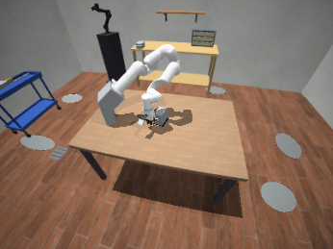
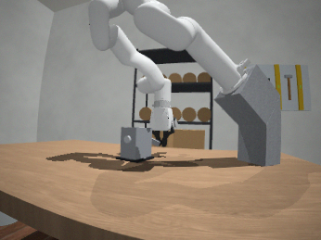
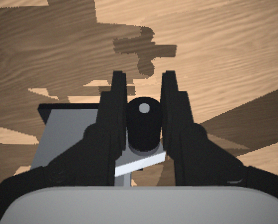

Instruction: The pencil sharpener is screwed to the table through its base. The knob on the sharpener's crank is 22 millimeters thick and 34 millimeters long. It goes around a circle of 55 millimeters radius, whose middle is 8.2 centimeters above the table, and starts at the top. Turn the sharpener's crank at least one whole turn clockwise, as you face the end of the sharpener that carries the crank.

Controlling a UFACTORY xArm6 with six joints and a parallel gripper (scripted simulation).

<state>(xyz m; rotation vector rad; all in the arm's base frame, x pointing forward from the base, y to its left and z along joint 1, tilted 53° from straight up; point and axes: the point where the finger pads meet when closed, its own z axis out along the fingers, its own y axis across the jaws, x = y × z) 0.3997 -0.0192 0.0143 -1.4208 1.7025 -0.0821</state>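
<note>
The grey pencil sharpener (image 1: 161, 113) (image 2: 135, 143) (image 3: 67, 135) stands on its dark base near the middle of the wooden table (image 1: 202, 140) (image 2: 186, 191). Its black crank knob (image 3: 144, 122) sits between my two black fingers in the wrist view, with the pale crank arm (image 3: 140, 165) slanting below it. My gripper (image 3: 143, 88) (image 2: 164, 132) (image 1: 146, 118) is shut on the knob, at the side of the sharpener, low over the table. In the exterior view the knob is just to the right of the sharpener body.
The arm's grey base block (image 1: 108, 104) (image 2: 257, 117) stands on the table's left rear part. A blue cart (image 1: 21, 99), a black cabinet (image 1: 112, 54) and a yellow shelf table (image 1: 175, 59) stand on the floor around.
</note>
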